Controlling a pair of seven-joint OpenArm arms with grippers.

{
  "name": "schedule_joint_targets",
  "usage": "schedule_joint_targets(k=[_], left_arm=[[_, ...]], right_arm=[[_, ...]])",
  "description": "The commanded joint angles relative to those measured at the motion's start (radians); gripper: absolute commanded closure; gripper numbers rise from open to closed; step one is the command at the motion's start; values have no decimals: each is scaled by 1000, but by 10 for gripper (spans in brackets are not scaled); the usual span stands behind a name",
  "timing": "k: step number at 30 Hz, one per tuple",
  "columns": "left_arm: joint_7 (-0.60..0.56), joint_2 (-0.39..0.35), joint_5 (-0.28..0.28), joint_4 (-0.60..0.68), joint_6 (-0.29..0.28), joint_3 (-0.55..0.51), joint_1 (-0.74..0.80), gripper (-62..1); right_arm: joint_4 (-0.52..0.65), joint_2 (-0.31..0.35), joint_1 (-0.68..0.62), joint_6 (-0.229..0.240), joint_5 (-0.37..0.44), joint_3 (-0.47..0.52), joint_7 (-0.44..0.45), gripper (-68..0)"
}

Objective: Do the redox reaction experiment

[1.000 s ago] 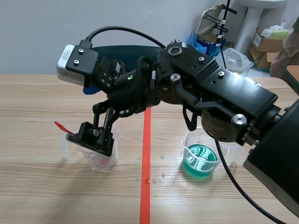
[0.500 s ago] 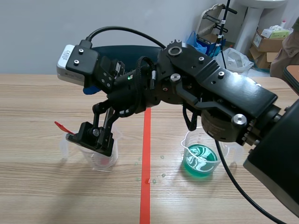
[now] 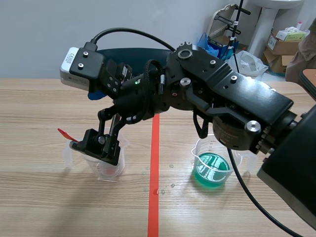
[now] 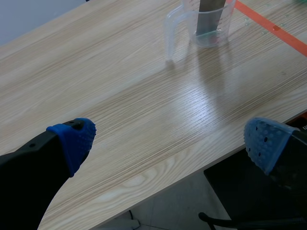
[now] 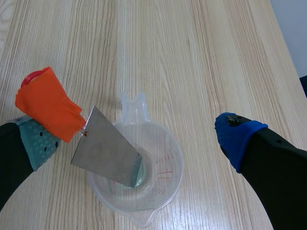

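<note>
Scene view: the wood-grain bench [image 3: 44, 98] carries two clear plastic measuring cups. The first cup [image 3: 106, 170] sits under the right arm [image 3: 222, 98]. The second cup [image 3: 212, 168] holds green liquid.

Left wrist view: left jaws open, blue dotted pads [image 4: 72, 139] apart above the bench edge.

Right wrist view: right jaws open, either side of the first cup. One flat grey metal sheet [image 5: 108, 151] with an orange tape tab [image 5: 45, 103] leans inside it.
</note>
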Motion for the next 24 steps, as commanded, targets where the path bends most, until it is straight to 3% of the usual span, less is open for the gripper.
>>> schedule_joint_targets(k=[1,7,24], left_arm=[[-12,8,-8,5,5,3,1,-623],[-12,8,-34,5,5,3,1,-623],[-12,8,-33,5,5,3,1,-623]], right_arm=[[11,-5,20,6,7,0,8,-679],[11,-5,20,6,7,0,8,-679],[11,-5,20,6,7,0,8,-679]])
